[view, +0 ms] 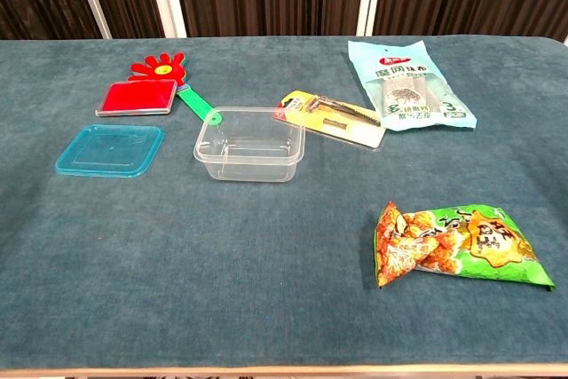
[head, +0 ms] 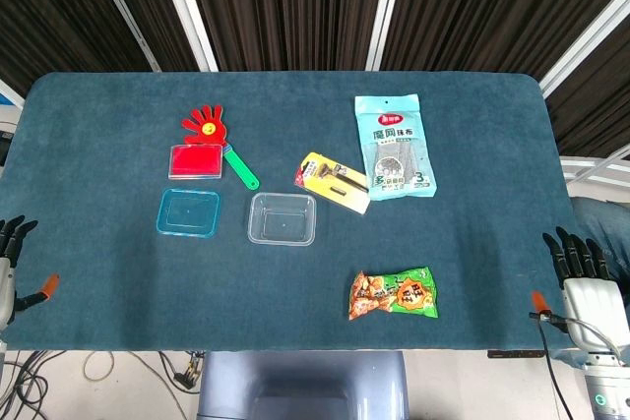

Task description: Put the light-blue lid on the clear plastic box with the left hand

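A: Your left hand [head: 10, 258] is waiting at the table's [head: 98, 312] near left edge, fingers apart and holding nothing. The light-blue lid [head: 188, 212] is lying flat ahead of those fingers and off toward the table's middle, well apart from them.

B: And the clear plastic box [head: 283, 218]?

A: It is sitting open just beyond the lid on the same line, a narrow gap between them. The lid's longer sides are running across your reach. Your right hand [head: 581, 272], fingers also spread and empty, is resting much farther away.

B: Anything blocking?

A: The red case [head: 197, 160] and red hand clapper [head: 212, 135] are lying just behind the lid; the razor pack [head: 333, 182] is lying behind the box.
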Robot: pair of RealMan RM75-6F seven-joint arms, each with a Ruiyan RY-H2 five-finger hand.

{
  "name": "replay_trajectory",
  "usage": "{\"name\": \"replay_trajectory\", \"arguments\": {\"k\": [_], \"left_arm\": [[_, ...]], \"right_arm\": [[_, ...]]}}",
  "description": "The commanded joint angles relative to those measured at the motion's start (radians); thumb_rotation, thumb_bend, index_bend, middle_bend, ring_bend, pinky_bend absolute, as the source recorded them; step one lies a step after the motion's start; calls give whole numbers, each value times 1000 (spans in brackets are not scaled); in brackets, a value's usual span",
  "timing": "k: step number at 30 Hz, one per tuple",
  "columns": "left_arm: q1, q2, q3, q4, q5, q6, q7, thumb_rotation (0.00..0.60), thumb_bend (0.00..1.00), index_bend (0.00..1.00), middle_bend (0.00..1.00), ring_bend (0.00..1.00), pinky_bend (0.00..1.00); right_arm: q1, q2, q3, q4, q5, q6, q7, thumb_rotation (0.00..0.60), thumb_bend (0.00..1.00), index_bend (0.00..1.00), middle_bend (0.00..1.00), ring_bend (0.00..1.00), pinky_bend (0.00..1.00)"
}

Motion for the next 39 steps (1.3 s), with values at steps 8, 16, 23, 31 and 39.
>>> {"name": "replay_trajectory", "arguments": {"k": [8, 16, 23, 31, 39], "left_arm": [[-3, 4, -2, 2, -1, -4, -2, 600, 257, 153, 61, 0, 10], [-5, 4, -7, 10, -19, -11, -1, 600, 245, 132, 59, 0, 10], [0, 12, -9, 12, -10, 1, -22, 600, 196, 119, 58, 0, 10], [-32, -4, -29, 52, -47, -50, -14, 600, 192, 102, 49, 0, 10], [-186, 73, -65, 79, -46, -275, 17, 600, 169, 77, 45, 0, 10]], "right_arm": [[-2, 9, -2, -9, -1, 1, 0, 600, 353, 15, 14, 0, 0], [4, 8, 2, -13, -3, -2, 10, 600, 353, 15, 14, 0, 0], [2, 9, -2, -18, -13, 6, 2, 600, 353, 15, 14, 0, 0], [0, 10, 1, -16, -5, 8, 12, 600, 352, 15, 14, 0, 0], [-12, 17, 2, -21, 9, 16, 30, 600, 353, 15, 14, 0, 0]]}}
